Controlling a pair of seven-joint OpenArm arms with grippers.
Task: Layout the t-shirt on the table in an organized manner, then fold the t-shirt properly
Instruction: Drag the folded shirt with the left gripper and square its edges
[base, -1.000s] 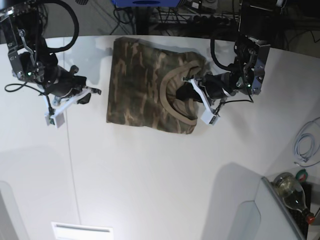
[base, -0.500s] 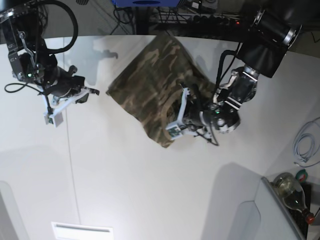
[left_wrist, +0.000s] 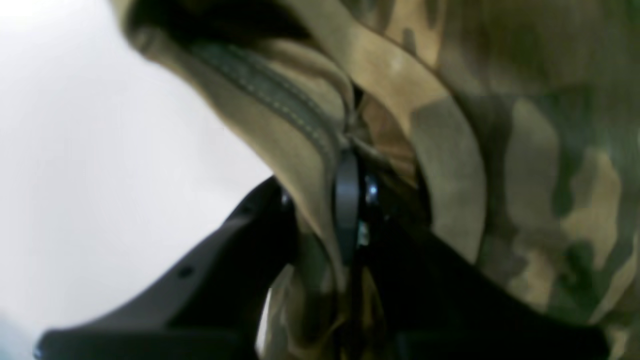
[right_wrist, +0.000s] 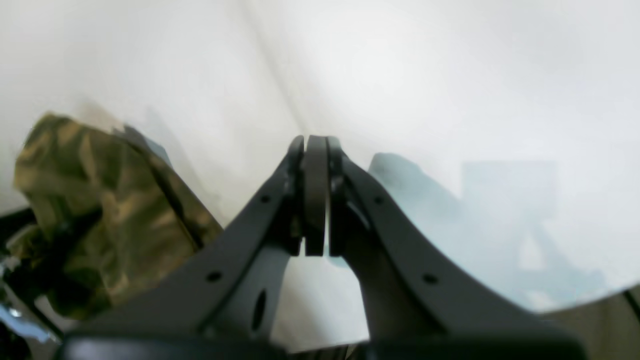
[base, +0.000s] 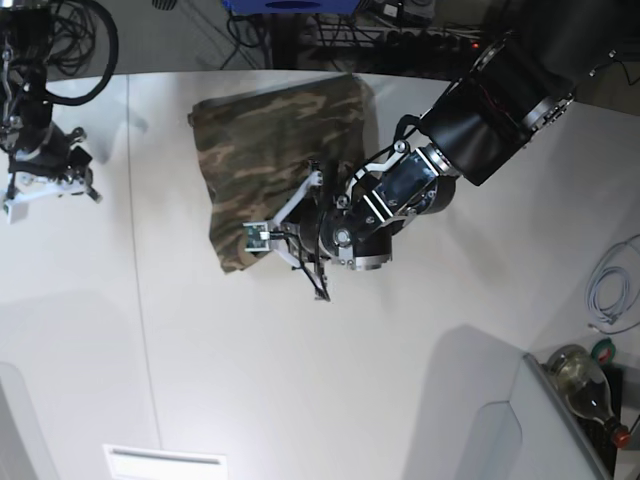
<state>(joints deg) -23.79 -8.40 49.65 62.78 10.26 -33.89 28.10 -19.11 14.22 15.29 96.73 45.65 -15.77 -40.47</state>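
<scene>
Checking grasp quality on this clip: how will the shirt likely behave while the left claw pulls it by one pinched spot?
Probably floppy: the shirt bunches and folds around the left claw rather than holding shape. It likely drags easily, since the table looks smooth. One pinch probably won't spread it flat; the cloth hangs in creases near the collar.

Legible text, labels, brands, numbers, signs: none in any view. The white plate (base: 164, 462) at the lower left of the base view, on the worktop (base: 300, 370), shows no readable marking.
</scene>
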